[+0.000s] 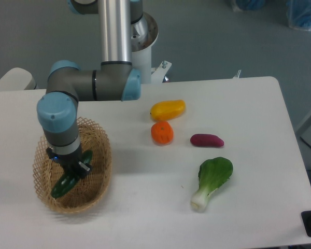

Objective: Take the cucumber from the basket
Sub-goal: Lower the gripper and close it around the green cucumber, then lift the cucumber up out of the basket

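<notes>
The tan wicker basket stands at the table's front left. The dark-green cucumber lies in it on a slant, its lower end at the front left and its upper end showing past the gripper. My gripper points straight down into the basket, right over the cucumber's middle. Its dark fingers sit at the cucumber, and the wrist hides most of them. I cannot tell whether the jaws have closed on it.
On the white table to the right of the basket lie a yellow vegetable, an orange fruit, a purple sweet potato and a bok choy. The arm's base column stands at the back.
</notes>
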